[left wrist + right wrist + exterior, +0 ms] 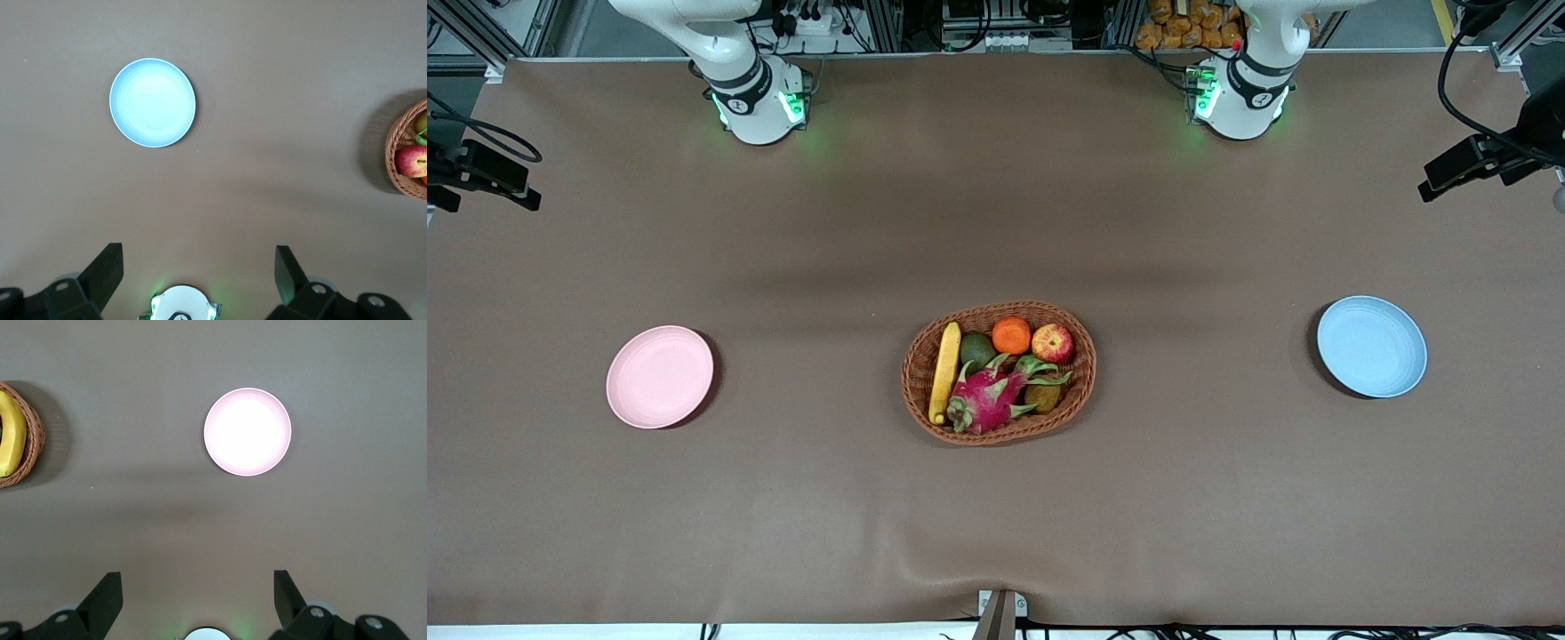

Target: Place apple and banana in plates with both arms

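Observation:
The apple (1053, 343) and the banana (945, 372) lie in the woven basket (1085, 384) at the table's middle. The apple also shows in the left wrist view (411, 161), the banana in the right wrist view (11, 434). The pink plate (660, 376) lies toward the right arm's end and shows in the right wrist view (247, 431). The blue plate (1372, 346) lies toward the left arm's end and shows in the left wrist view (153, 102). My left gripper (199, 267) and right gripper (197, 590) are open, empty, high over the table near their bases; both are at the side edges of the front view.
The basket also holds an orange (1011, 335), an avocado (976, 349), a pink dragon fruit (989, 399) and a kiwi (1042, 396). My black grippers hang over both table ends. The arm bases (758, 105) stand along the table's edge farthest from the front camera.

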Tool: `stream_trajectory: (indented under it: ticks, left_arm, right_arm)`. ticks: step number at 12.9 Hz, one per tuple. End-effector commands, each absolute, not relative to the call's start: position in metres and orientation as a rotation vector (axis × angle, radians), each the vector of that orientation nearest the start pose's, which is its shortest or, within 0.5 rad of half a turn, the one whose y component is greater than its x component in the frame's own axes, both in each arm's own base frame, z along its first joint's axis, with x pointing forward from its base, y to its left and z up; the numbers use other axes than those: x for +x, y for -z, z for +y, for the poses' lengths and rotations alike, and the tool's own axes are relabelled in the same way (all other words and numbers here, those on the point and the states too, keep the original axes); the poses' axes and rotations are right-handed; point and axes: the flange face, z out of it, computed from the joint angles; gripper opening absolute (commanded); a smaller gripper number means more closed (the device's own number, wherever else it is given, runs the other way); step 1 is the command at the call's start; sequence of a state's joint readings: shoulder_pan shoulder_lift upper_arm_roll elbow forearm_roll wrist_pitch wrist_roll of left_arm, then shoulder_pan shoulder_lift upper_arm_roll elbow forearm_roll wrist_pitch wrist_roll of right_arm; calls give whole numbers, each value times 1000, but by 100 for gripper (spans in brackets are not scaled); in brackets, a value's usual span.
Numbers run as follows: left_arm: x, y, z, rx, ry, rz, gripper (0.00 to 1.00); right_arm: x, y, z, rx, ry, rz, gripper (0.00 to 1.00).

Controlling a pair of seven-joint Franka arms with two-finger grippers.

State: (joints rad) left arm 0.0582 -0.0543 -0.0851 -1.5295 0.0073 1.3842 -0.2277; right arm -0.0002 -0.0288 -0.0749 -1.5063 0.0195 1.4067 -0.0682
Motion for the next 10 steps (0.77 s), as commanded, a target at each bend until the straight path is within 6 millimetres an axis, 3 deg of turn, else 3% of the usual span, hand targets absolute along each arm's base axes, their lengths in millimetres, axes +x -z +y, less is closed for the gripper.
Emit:
stream_trajectory:
  ticks: [1, 10]
  left_arm:
    - [515, -661, -12, -3093, -160, -285, 100]
    - [513, -662, -11, -3092, -155, -290, 100]
  right_arm:
    - [524, -658, -39, -3128, -110, 16, 100]
    - [524, -657, -38, -3123, -109, 15, 100]
